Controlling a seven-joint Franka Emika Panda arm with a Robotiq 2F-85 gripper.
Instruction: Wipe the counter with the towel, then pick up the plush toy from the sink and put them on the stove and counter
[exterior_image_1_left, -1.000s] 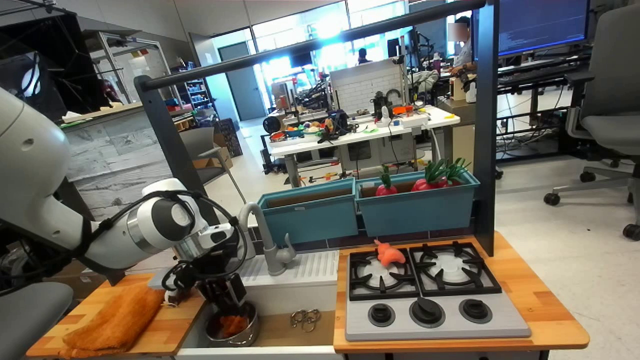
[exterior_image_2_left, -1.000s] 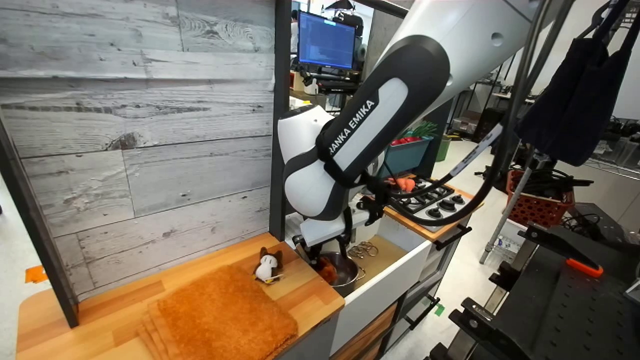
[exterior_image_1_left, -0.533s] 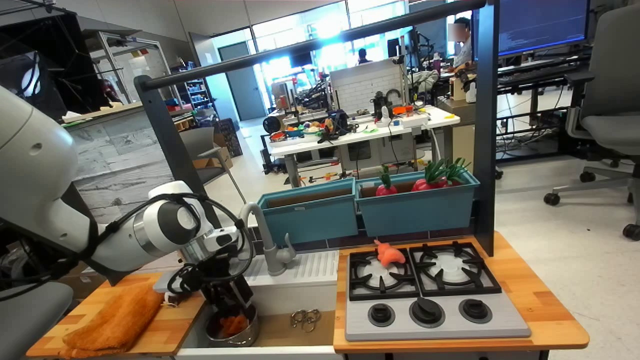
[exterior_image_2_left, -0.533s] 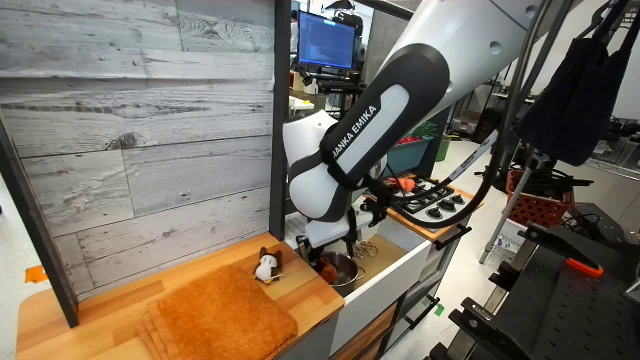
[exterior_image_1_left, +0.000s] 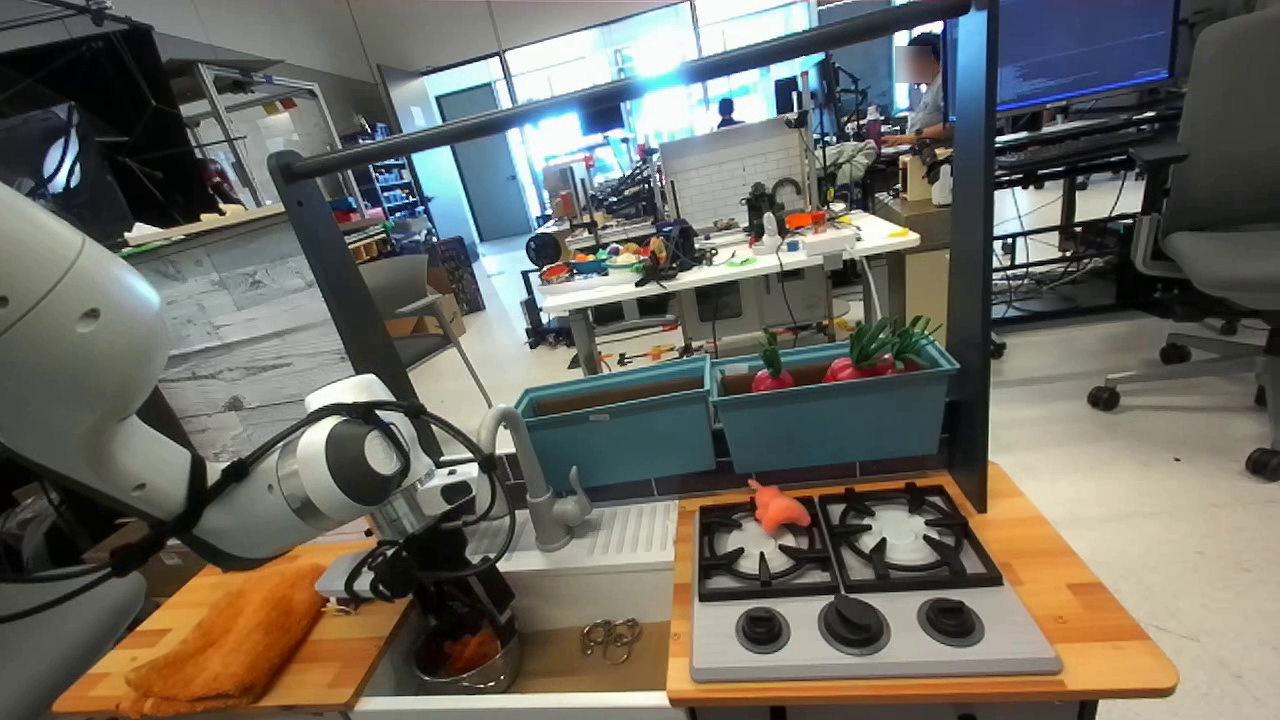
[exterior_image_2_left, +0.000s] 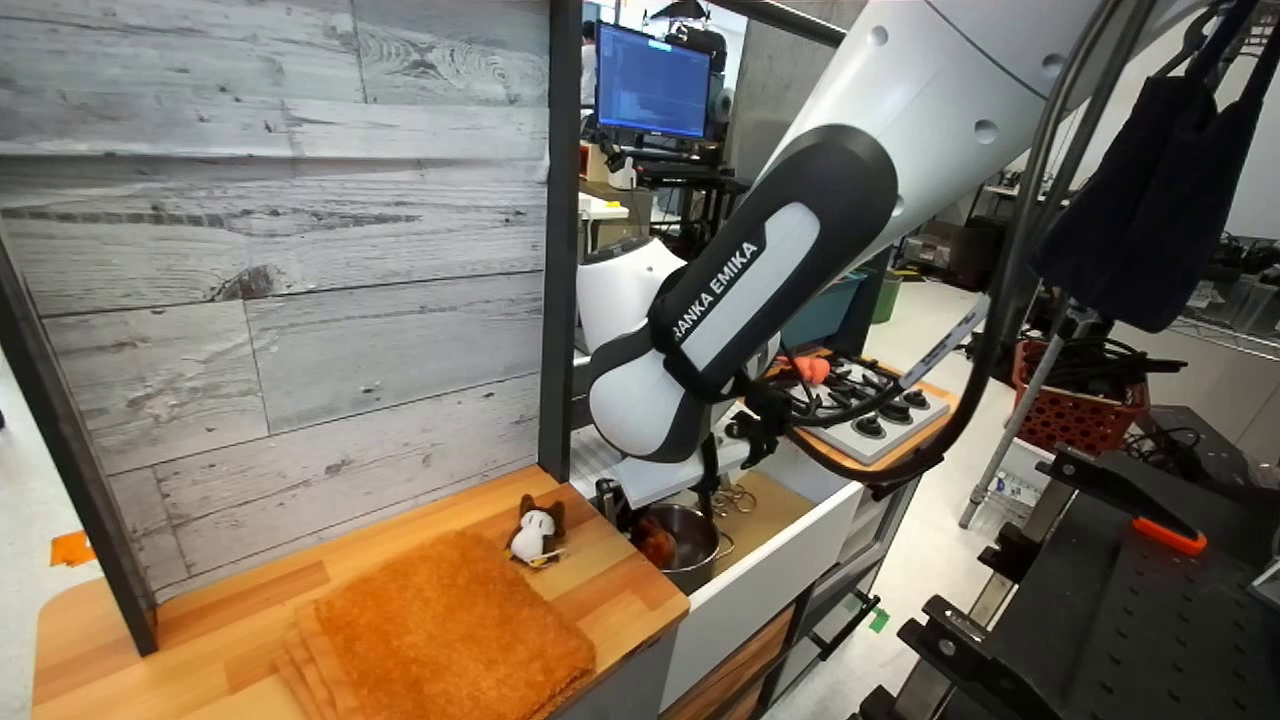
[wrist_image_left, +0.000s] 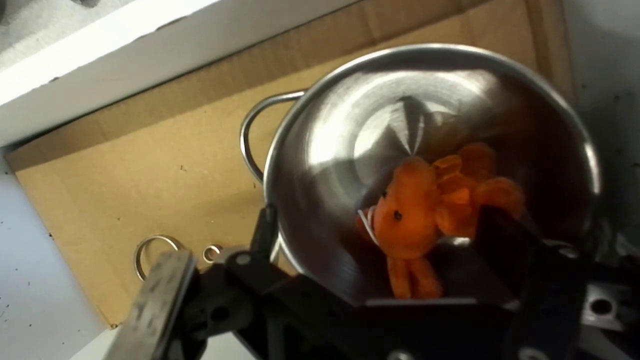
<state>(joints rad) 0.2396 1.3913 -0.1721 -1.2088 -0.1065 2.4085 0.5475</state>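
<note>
Shifted a little rightward and lower since the earlier frames, in both exterior views: arm (exterior_image_2_left: 745, 270) and end effector (wrist_image_left: 380, 217); the towel (exterior_image_2_left: 450, 620) keeps its place.

End effector: fingers spread wide, with hold of nothing. In the wrist view one finger, lower left, overlaps the rim of a steel pot (wrist_image_left: 327, 200); the other, lower right, reaches over the pot's interior. Orange plush toy (wrist_image_left: 412, 210): lying in the pot, right of its centre, between the two fingers; whether the nearer finger touches it cannot be told.

Sink (exterior_image_1_left: 600, 597): bears the pot at its left end, lower left of an exterior view, just beside the edge of the wooden surface (exterior_image_2_left: 625, 590). Room for moving: rightward from the pot, brown sink floor extends toward the stove (exterior_image_1_left: 803, 655), metal rings (exterior_image_1_left: 612, 636) lying partway along; the faucet (exterior_image_1_left: 547, 515) rises at the rear. In the wrist view the same floor opens out left of the pot, whereas the sink's pale wall stands close at the right.

Surface: towel lying flat at lower left in both exterior views, its near end at the front edge; a penguin toy (exterior_image_2_left: 536, 535) sits just beside the towel's upper right corner, between towel and sink. Stove: a coral-coloured toy (exterior_image_1_left: 779, 508) rests at its upper left, on the black grates.
</note>
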